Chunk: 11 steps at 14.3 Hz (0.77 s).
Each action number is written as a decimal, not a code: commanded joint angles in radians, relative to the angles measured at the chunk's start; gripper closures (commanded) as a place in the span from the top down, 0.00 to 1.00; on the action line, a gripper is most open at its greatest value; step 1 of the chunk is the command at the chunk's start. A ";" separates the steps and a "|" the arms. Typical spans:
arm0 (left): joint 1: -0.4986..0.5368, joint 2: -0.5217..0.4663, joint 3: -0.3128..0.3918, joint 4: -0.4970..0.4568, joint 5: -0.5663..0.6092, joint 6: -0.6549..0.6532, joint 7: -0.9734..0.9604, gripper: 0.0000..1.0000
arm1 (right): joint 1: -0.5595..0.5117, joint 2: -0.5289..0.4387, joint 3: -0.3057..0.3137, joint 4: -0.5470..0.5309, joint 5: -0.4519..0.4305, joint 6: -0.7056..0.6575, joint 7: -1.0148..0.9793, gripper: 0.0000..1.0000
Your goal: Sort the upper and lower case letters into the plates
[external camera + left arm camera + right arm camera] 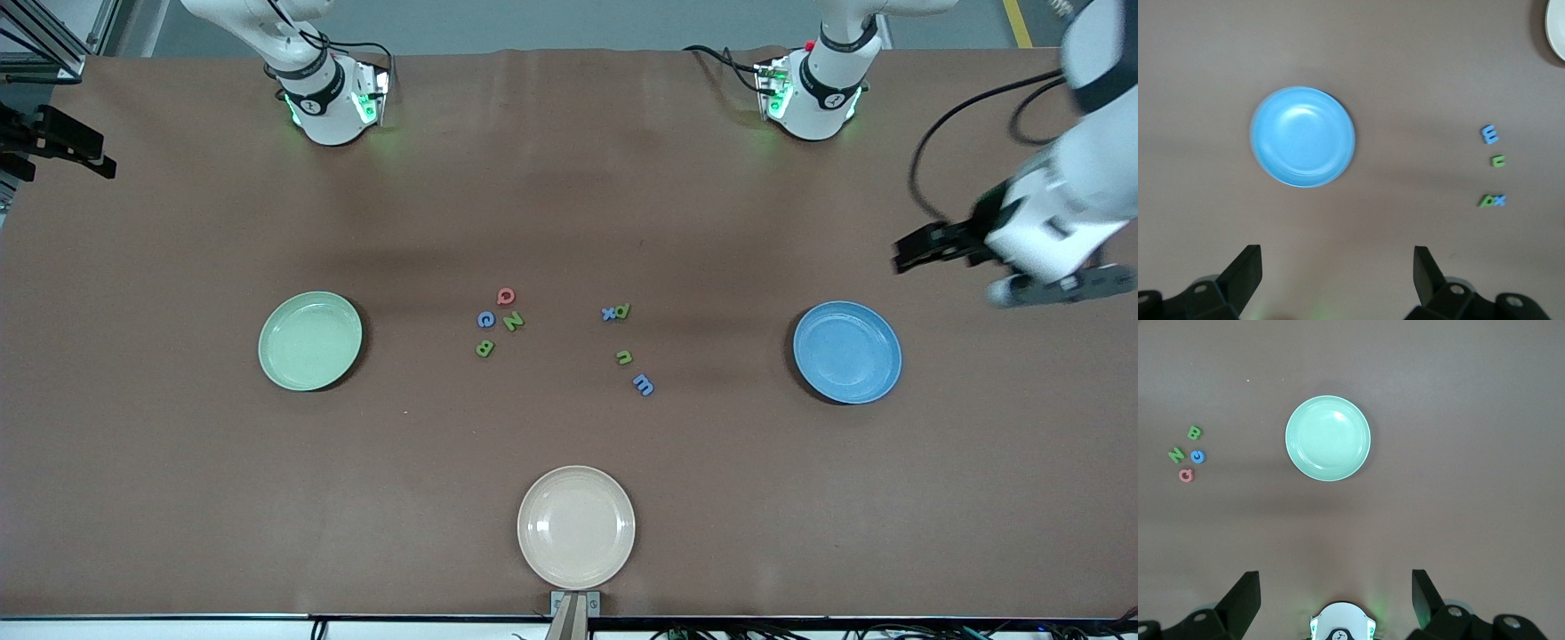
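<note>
My right gripper (pixel 1331 597) hangs high over the table at the right arm's end, its own base showing directly below between the fingers; the two fingers (pixel 1241 593) stand wide apart with nothing between them. It is in sight at the left edge of the front view. Under it sits the pale green plate (pixel 310 341), bare inside.

Toward the middle lies a tight cluster of four capitals: a red Q (pixel 506 296), a blue C (pixel 485 319) just beside it and nearer the front camera, a green N (pixel 513 322) beside the C, and a green B (pixel 484 348) nearest the front camera.

At the table's front edge, well apart from the letters, rests the cream plate (pixel 576 527).

Next comes a looser group of small letters: a blue x (pixel 609 313) touching a green p (pixel 623 310), a green n (pixel 624 357) nearer the front camera, and a blue m (pixel 644 385) nearer again.

The blue plate (pixel 847 352) sits toward the left arm's end, also bare.

My left gripper (pixel 1337 280) hovers in the air over the table near that end, past the blue plate; its fingers (pixel 1245 270) are spread wide, gripping nothing. In the front view this hand (pixel 933 244) shows as a dark shape beside the white wrist.
</note>
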 commanded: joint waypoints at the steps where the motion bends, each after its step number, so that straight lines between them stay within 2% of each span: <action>1: -0.011 0.104 -0.076 0.016 0.012 0.059 -0.196 1.00 | -0.002 -0.023 0.003 -0.012 0.005 -0.007 0.013 1.00; 5: -0.152 0.282 -0.090 0.013 0.107 0.231 -0.627 1.00 | -0.002 -0.023 0.003 -0.013 0.005 -0.007 0.016 1.00; 8: -0.229 0.382 -0.090 -0.033 0.176 0.384 -0.814 1.00 | -0.002 -0.023 0.003 -0.015 0.005 -0.013 0.017 1.00; 11: -0.260 0.463 -0.092 -0.039 0.178 0.535 -0.937 1.00 | -0.005 -0.023 0.000 -0.015 0.029 -0.013 0.020 1.00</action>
